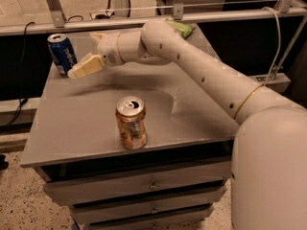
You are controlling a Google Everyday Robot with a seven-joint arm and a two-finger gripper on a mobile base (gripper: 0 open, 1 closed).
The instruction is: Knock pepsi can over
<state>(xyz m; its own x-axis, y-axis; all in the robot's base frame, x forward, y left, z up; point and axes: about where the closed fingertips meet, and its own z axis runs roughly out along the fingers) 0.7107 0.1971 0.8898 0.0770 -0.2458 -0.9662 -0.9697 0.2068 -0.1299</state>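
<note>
Here, fingers [86, 66] spread wide beside upright pepsi can [62, 54], grey cabinet top [72, 123], speckled floor [19, 195]

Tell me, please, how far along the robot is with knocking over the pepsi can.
Done: the approach; the claw hangs open beside the pepsi can, at the far-left corner of the table. In hand: moving in on the can; whether they touch is unclear. Left: the push itself, since the pepsi can stands upright. The orange can stands untouched near the front.

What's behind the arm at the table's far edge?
A green thing peeks out; the arm covers most of it. The gripper hovers beside the upright pepsi can.
</note>
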